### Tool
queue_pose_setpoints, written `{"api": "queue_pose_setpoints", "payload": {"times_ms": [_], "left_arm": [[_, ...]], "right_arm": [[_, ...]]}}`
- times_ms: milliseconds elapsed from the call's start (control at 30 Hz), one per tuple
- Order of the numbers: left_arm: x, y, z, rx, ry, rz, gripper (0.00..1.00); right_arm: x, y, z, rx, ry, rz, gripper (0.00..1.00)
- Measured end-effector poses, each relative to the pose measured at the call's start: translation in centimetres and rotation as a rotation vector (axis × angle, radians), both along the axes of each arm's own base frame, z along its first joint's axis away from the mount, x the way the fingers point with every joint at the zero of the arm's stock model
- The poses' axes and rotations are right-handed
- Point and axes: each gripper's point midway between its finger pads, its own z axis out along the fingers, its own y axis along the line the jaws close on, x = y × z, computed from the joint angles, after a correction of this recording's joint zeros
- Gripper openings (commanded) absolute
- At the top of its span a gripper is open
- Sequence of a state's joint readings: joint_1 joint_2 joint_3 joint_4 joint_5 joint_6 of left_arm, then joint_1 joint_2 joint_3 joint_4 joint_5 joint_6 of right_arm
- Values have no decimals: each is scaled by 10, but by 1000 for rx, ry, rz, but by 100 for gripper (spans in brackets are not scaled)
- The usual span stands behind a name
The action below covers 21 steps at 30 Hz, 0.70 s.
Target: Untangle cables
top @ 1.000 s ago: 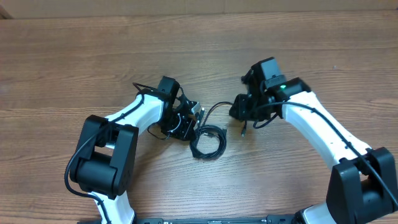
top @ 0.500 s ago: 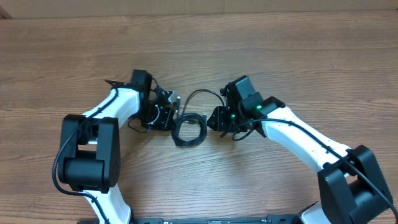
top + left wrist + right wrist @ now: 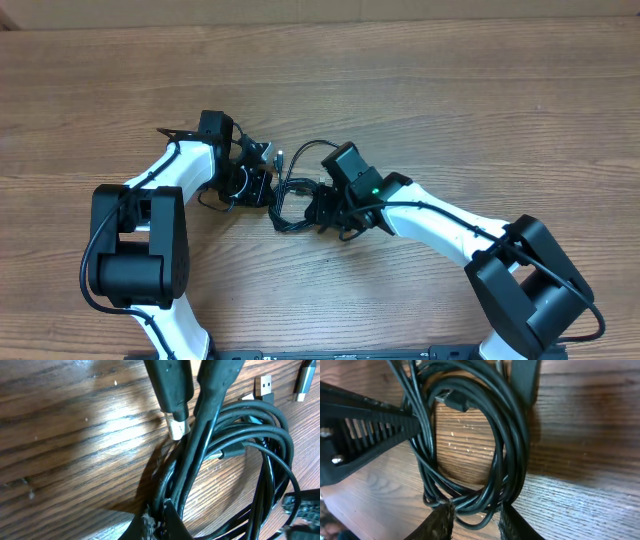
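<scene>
The cables (image 3: 291,212) are a tangled coil of thin black cords between my two grippers, with one loop arching up behind it. My left gripper (image 3: 262,186) is shut on strands at the coil's left edge; in the left wrist view the tips (image 3: 157,521) pinch the cords, and the coil (image 3: 240,445) spreads out beyond them. A white-tipped plug (image 3: 176,427) and a USB plug (image 3: 265,385) lie near. My right gripper (image 3: 313,212) is over the coil's right side; its fingers (image 3: 442,521) straddle the coil's lower bend (image 3: 475,502), touching strands on both sides.
Bare wooden table (image 3: 450,90) surrounds the coil. A silver-tipped plug (image 3: 279,157) lies just above my left gripper. In the right wrist view the ribbed black finger (image 3: 367,435) of my left gripper reaches into the coil from the left.
The left gripper dragged the coil left. The right arm swung left and down onto the coil, and its jaws narrowed around the strands.
</scene>
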<state>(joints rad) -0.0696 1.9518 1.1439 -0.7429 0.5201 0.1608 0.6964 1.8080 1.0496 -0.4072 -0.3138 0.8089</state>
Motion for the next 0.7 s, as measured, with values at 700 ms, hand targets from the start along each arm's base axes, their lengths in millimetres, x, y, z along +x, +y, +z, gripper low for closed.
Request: {"api": "queue_pose_setpoints", "payload": {"times_ms": [700], "left_arm": [[-6, -6, 5, -36, 34, -6, 34]], "right_arm": [[10, -2, 0, -15, -30, -66, 8]]}}
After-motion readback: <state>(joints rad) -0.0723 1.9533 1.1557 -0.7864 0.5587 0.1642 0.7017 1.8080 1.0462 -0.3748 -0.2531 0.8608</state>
